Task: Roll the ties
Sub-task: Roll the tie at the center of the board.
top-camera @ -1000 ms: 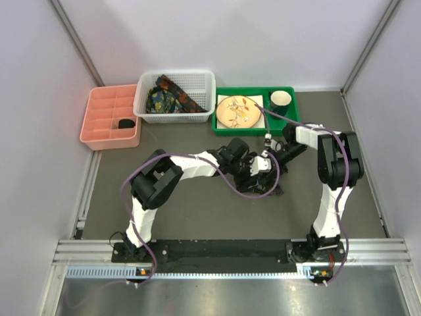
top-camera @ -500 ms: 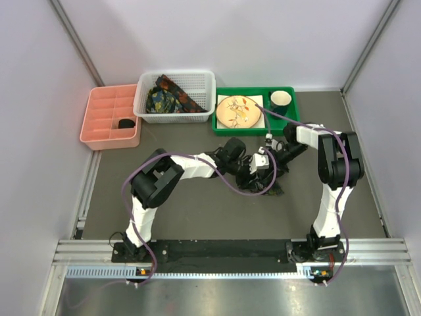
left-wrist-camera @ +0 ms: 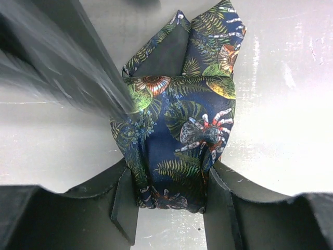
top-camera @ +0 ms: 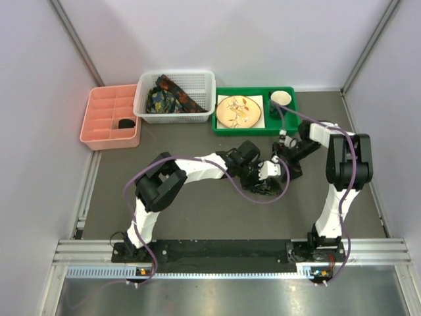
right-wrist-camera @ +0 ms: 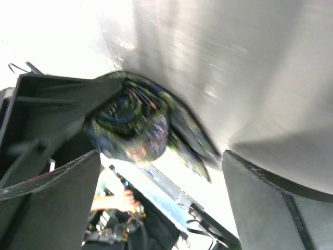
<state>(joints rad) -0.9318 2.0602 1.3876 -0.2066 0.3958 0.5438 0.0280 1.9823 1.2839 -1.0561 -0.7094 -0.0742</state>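
The tie (left-wrist-camera: 177, 135) was a compact bundle, folded or part-rolled, of dark navy fabric. Its print showed green fern fronds, yellow-green leaves, orange-and-white shell-like shapes and pale spider-like figures with red marks. At the far end of the bundle two pointed flaps spread apart and exposed a plain dark lining. The left gripper (left-wrist-camera: 169, 204) was closed narrowly on the near end of the bundle, its black fingers (left-wrist-camera: 124, 200) pressing the fabric from either side. The overhead view placed this grasp right of centre on the grey surface (top-camera: 197, 210), on the near side of the green tray (top-camera: 230, 131). Whether the bundle rested on the surface or was held just above it could not be determined. The right gripper (right-wrist-camera: 161, 208) stood wide with nothing between its fingers, close beside the bundle. Its wrist view was smeared by motion, so contact with the fabric could not be confirmed. A blurred dark bar crossed the upper left of the left wrist view and met the edge of the fabric; what it was could not be settled. Other ties (top-camera: 164, 99) of similar dark printed fabric lay heaped in the white basket (top-camera: 174, 117) at the far side, left of centre.
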